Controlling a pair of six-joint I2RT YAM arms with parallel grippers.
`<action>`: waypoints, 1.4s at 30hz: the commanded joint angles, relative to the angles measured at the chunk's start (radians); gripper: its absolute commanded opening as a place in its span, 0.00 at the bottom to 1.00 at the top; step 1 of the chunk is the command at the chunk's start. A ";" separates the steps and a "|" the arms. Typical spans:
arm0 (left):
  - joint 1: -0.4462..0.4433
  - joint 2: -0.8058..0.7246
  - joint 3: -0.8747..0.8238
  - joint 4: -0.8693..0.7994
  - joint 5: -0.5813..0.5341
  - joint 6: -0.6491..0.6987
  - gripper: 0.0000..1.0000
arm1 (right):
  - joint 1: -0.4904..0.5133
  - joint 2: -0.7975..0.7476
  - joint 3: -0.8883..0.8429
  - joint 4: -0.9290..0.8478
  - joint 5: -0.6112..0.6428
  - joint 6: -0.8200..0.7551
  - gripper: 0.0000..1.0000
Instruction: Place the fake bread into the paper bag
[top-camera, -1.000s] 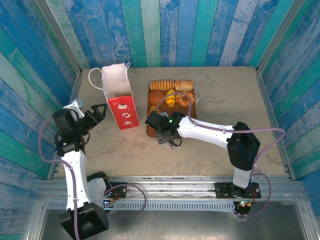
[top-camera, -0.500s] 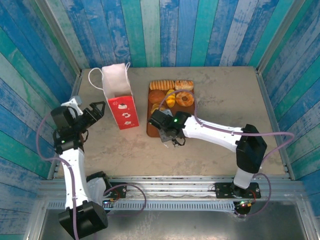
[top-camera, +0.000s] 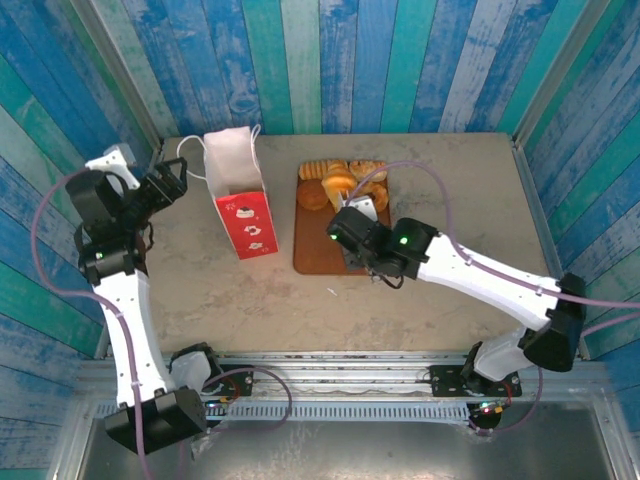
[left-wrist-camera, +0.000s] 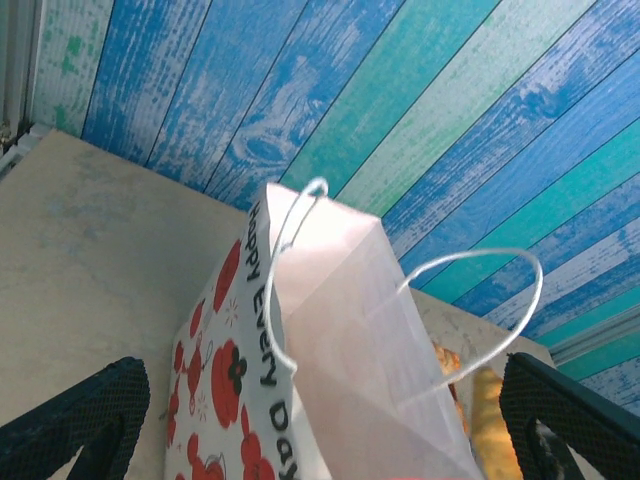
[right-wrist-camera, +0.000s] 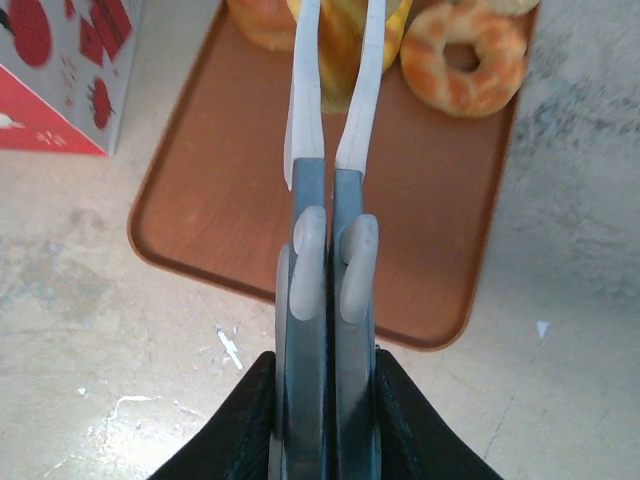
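Half across the beige table (top-camera: 450, 180), stretching in from the near right corner with the right arm (top-camera: 480, 280), and rearing up tall by the left wall with the left arm (top-camera: 125, 310). Looking next at the paper bag (top-camera: 240, 205), standing upright towards the back left, white on top, red below, mouth gaping, thin handles looping up. Holding the left gripper (top-camera: 170, 180) spread wide just beside the bag's left handle. From the left wrist, catching the dark fingertips (left-wrist-camera: 80, 420) far apart at the bottom corners, bag mouth sitting between them. Moving on to the flat brown tray (top-camera: 310, 250), lying just right of the bag, near half bare. Crowding the fake bread (top-camera: 322, 168) along the tray's far end. Pinching one golden pastry (right-wrist-camera: 345, 40) there with tongs in the right gripper (top-camera: 342, 198), white tips (right-wrist-camera: 305, 120) squeezing it from both sides. Not managing to tell whether lifting it or leaving it resting. Spotting a ring doughnut (right-wrist-camera: 465, 55) just to the right of it on the tray.
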 joint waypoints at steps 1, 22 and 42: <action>-0.001 0.080 0.095 0.002 0.074 0.032 0.96 | 0.004 -0.075 0.056 0.054 0.083 -0.075 0.02; -0.001 0.440 0.248 -0.025 0.294 0.133 0.70 | 0.025 0.006 0.390 0.434 -0.072 -0.409 0.01; 0.001 0.350 0.204 0.001 0.090 0.164 0.07 | 0.135 0.304 0.545 0.442 -0.132 -0.284 0.01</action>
